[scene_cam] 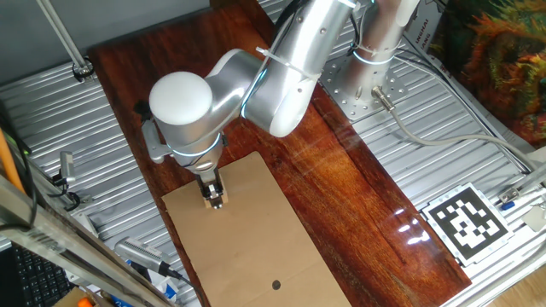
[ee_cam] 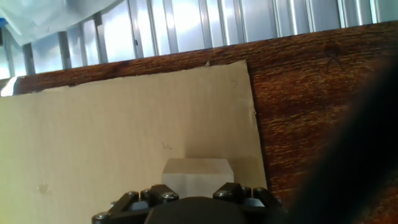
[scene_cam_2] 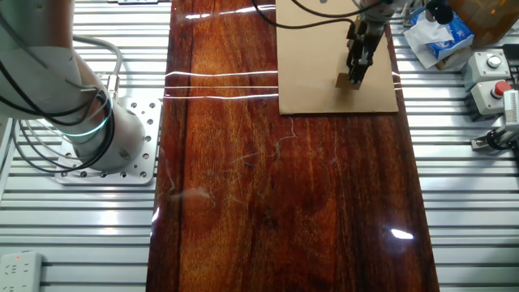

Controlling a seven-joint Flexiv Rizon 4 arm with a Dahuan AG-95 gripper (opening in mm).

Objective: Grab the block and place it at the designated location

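Observation:
The small pale tan wooden block (scene_cam: 216, 202) rests on the large tan sheet (scene_cam: 256, 247) near its far left corner. My gripper (scene_cam: 214, 198) points straight down, with its dark fingers close on either side of the block. In the hand view the block (ee_cam: 196, 175) sits right between the jaw bases, on the sheet (ee_cam: 93, 137). The other fixed view shows the gripper (scene_cam_2: 353, 78) at the block (scene_cam_2: 342, 79) near the sheet's near edge. The black dot (scene_cam: 275, 285) lies on the sheet towards its near end, well away from the block.
The sheet lies on a dark wooden board (scene_cam: 341, 188) with ribbed metal table on both sides. A black-and-white square tag (scene_cam: 465, 220) lies at the right. Tools lie at the lower left (scene_cam: 145, 260). Red buttons (scene_cam_2: 495, 73) stand by the table edge.

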